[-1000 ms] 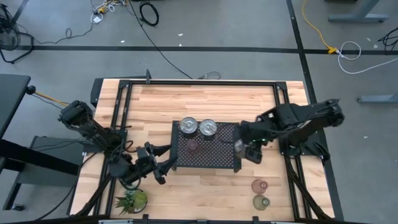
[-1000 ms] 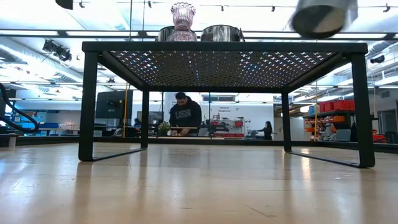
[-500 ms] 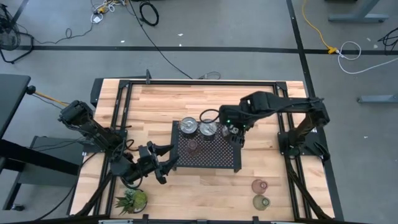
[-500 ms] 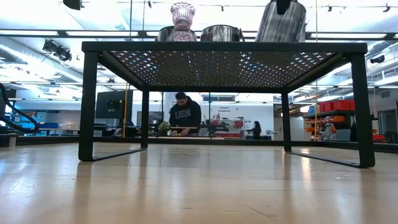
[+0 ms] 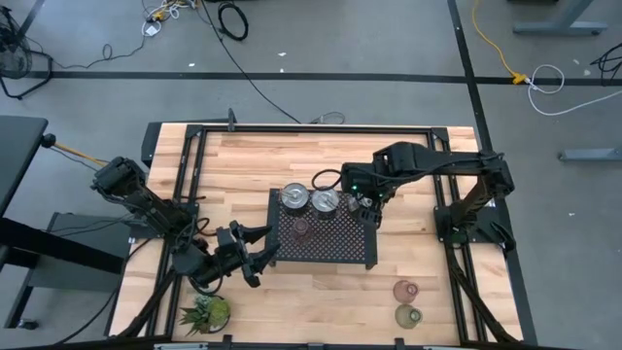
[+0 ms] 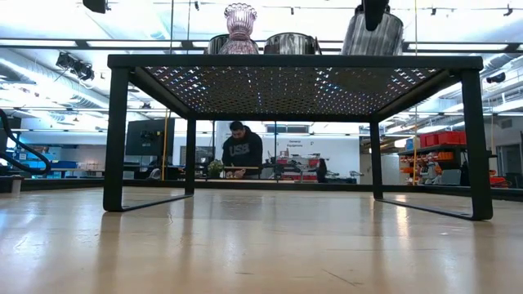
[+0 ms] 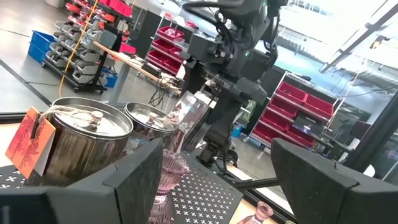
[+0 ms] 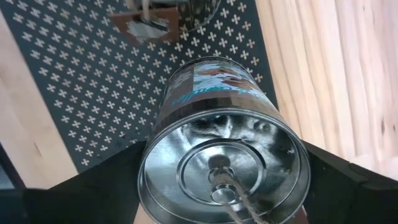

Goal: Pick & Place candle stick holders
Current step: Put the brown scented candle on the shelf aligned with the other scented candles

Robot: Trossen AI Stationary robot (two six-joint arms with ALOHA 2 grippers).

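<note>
Above tray [image 5: 335,255], upright silver holder [image 8: 224,146] between right gripper [image 5: 367,205] jaws

This is a robotics lab or workshop in a large industrial hall. A wooden table [image 5: 321,160] framed in black rails [image 5: 311,129] stands on a grey concrete floor [image 5: 369,58] marked with dark tape lines, with loose cables [image 5: 233,19] and a yellow cord [image 5: 491,44] lying across it. Beyond the table, the low view shows an open hall with ceiling lights [image 6: 69,61], a screen [image 6: 149,135], shelving with red and orange bins [image 6: 437,139], and a person [image 6: 243,151] working at a bench. The left wrist view shows racks of red bins [image 7: 171,46] and blue bins [image 7: 40,43].
</note>
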